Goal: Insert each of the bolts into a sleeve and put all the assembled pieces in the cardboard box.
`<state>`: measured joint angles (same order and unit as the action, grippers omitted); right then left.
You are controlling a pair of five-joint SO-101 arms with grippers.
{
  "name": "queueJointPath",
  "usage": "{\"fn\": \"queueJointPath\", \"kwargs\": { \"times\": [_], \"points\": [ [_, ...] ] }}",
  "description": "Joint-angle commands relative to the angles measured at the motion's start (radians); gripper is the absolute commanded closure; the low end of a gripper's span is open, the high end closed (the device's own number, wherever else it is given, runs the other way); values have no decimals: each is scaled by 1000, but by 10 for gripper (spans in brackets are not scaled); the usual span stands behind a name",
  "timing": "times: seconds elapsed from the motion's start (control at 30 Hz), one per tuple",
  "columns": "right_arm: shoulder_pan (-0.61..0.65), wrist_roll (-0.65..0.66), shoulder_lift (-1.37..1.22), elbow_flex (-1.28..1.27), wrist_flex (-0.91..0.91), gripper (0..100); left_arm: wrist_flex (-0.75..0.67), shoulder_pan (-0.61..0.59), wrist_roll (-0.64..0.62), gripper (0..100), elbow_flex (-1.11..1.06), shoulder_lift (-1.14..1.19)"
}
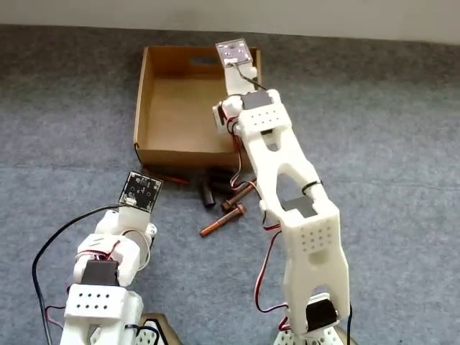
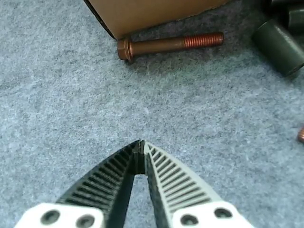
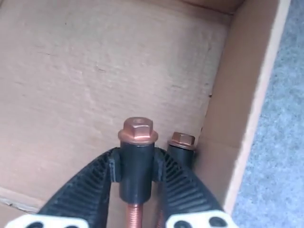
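The right claw (image 3: 137, 164) clamps a black cylindrical sleeve (image 3: 137, 173) with a copper hex-head bolt (image 3: 137, 130) through it. The bolt's head points out past the fingertips, over the floor of the brown cardboard box (image 3: 118, 61) and close to its side wall. A second sleeved bolt (image 3: 182, 142) sits just beside it. The left claw (image 2: 141, 149), closed and empty, hovers over the grey carpeted tabletop (image 2: 57, 95) near a loose copper bolt (image 2: 166, 44) lying along the box's outer wall.
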<state>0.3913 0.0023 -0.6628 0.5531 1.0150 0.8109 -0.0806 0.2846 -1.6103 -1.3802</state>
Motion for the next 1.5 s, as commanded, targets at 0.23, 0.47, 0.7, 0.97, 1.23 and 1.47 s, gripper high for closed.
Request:
{"fn": "queueJointPath", "kwargs": {
  "times": [0.23,0.47,0.7,0.97,1.23,1.47],
  "points": [
    [-10,-137,-25,68,-7,934,-18,10,6,986,2,-10],
    [-5,-137,-120,71,-7,934,-18,10,6,986,2,-10],
    [-5,-137,-124,73,-5,930,-18,10,6,986,2,-10],
    [-5,-135,-120,71,1,800,-18,10,6,986,2,-10],
    [-10,-135,-119,289,116,877,-18,10,6,986,-8,-19],
    [-10,-135,-125,581,332,991,-18,10,6,986,-10,-19]
  ]
}}
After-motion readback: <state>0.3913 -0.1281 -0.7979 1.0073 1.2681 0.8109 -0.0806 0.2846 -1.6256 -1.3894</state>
